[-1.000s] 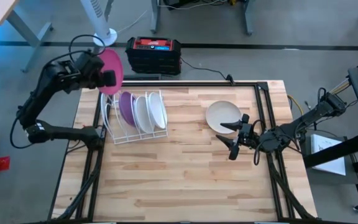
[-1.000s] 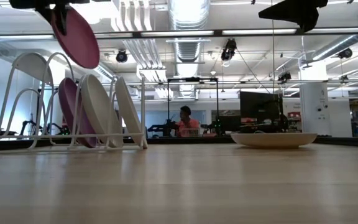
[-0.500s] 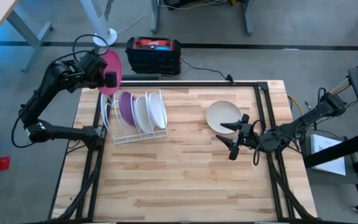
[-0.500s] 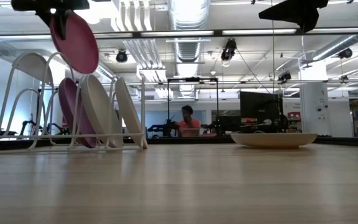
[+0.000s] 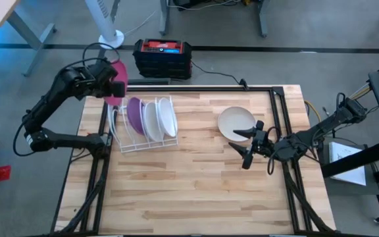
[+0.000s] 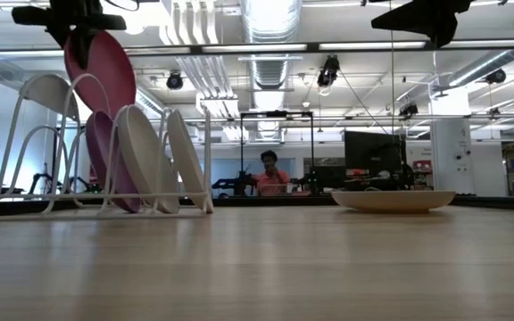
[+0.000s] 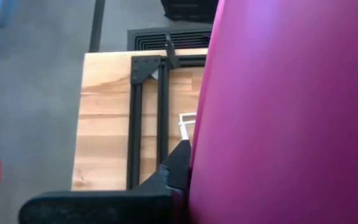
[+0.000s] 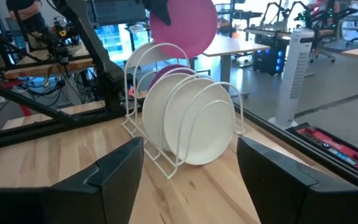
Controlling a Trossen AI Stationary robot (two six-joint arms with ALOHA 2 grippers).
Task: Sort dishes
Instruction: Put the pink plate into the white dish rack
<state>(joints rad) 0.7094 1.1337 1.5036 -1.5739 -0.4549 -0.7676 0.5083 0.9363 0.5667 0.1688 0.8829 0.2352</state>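
Grey floor (image 5: 242, 33), ceiling strip lights (image 6: 373, 45)

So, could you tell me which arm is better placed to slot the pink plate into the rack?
The left. Its gripper already holds the pink plate just above the rack, beside the purple plate. The right gripper hangs open near the cream bowl, far from the rack.

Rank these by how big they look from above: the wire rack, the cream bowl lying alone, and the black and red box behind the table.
1. wire rack
2. black and red box
3. cream bowl

The box sits lower, on the floor, so its rank over the bowl is unsure.
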